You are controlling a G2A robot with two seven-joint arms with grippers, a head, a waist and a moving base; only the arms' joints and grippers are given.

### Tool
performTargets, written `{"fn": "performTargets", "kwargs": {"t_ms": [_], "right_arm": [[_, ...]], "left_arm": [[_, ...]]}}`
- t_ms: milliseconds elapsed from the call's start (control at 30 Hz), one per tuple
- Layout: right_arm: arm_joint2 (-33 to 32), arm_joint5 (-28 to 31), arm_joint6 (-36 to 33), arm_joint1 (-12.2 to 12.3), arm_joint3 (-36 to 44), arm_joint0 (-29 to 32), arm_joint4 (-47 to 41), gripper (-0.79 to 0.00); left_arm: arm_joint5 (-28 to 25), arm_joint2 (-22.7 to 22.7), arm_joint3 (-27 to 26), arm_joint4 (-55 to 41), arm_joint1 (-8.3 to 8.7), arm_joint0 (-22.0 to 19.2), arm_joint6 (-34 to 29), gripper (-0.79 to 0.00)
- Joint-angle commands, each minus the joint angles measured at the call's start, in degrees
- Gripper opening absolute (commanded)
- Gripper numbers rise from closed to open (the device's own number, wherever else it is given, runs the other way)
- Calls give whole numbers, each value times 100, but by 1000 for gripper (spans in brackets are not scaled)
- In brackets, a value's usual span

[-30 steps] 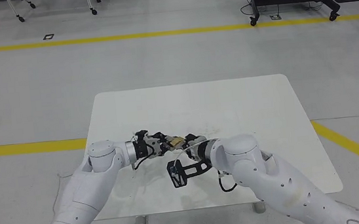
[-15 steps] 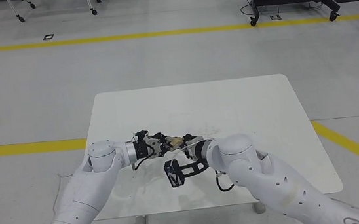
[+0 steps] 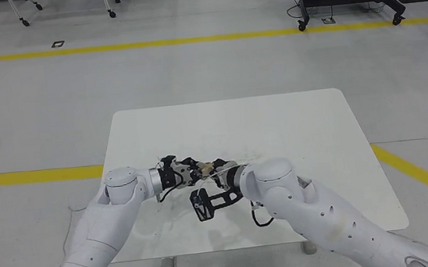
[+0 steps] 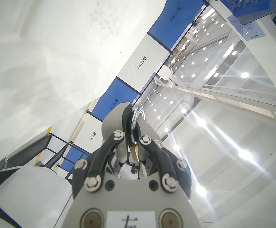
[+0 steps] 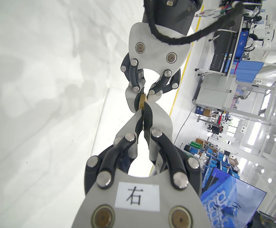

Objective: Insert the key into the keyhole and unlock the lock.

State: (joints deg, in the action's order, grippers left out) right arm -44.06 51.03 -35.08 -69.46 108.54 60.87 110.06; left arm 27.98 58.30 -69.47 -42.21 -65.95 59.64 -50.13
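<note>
The lock (image 5: 142, 102) is clamped in the left fingers (image 5: 130, 101) above the desk (image 3: 291, 117). The key (image 5: 142, 126), pinched in the right fingers (image 5: 160, 117), is seemingly at the keyhole; unlocking is not yet done.

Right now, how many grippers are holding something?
2. The left gripper holds the padlock; the right gripper holds the key, tip to tip above the table.

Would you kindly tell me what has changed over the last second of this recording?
The right arm swung a little toward the left arm, its right gripper staying shut on the key at the lock. The left gripper held the lock unmoved.
</note>
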Motion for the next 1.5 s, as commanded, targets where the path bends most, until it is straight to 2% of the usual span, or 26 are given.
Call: {"fn": "performTargets", "kwargs": {"t_ms": [0, 33, 67, 167, 200, 233, 300, 333, 367, 400, 433, 467, 533, 633, 867, 967, 1233, 1467], "right_arm": [[-72, -27, 55, 9, 65, 50, -56, -114], [-118, -42, 90, 18, 99, 81, -80, -43], [-180, -75, 145, 27, 142, 117, -121, -9], [-437, -194, 367, 71, 264, 263, -264, 0], [-543, -243, 467, 91, 304, 328, -315, -31], [-666, -311, 563, 112, 335, 400, -374, -148], [-912, -473, 792, 150, 394, 572, -551, -283], [-1042, -564, 944, 168, 428, 665, -672, -406], [-1174, -652, 1105, 187, 447, 765, -794, -459], [-1320, -781, 1317, 201, 452, 881, -1001, -570], [-1453, -861, 1525, 216, 440, 994, -1207, -739], [-1594, -917, 1816, 226, 380, 1119, -1563, -785], [-1810, -876, 2128, 244, 121, 1289, -2188, -785], [-1835, -690, 2228, 230, -363, 1311, -3033, -785], [-1627, -271, 2135, 142, -1447, 836, -4795, -785], [-1536, -359, 1903, 122, -1732, 689, -5027, -785], [-1469, -376, 1936, 98, -2131, 516, -5500, -785], [-1542, -401, 2021, 119, -2024, 524, -5629, -785]], "left_arm": [[-10, 9, 11, -17, -2, -2, 25, -785], [-14, 14, 14, -28, -3, -3, 38, -785], [-23, 27, 25, -48, -4, -4, 63, -785], [-24, 43, 46, -78, -10, -6, 141, -785], [-13, 40, 47, -83, -12, -6, 159, -785], [2, 39, 56, -84, -13, -11, 174, -785], [15, 43, 90, -102, -19, -21, 233, -785], [15, 43, 104, -117, -23, -28, 254, -785], [17, 45, 124, -140, -28, -35, 275, -785], [11, 56, 150, -179, -33, -42, 304, -785], [-1, 66, 173, -216, -39, -47, 339, -785], [-36, 85, 193, -252, -46, -50, 409, -785], [-175, 125, 194, -354, -62, -39, 511, -785], [-590, 170, 119, -298, -72, 18, 688, -785], [-1194, 263, -50, -129, -45, 169, 379, -785], [-1227, 281, -107, -110, -34, 206, 186, -785], [-1243, 310, -191, 3, -19, 260, 91, -785], [-1567, 373, -272, 76, -27, 335, 312, -785]]}}
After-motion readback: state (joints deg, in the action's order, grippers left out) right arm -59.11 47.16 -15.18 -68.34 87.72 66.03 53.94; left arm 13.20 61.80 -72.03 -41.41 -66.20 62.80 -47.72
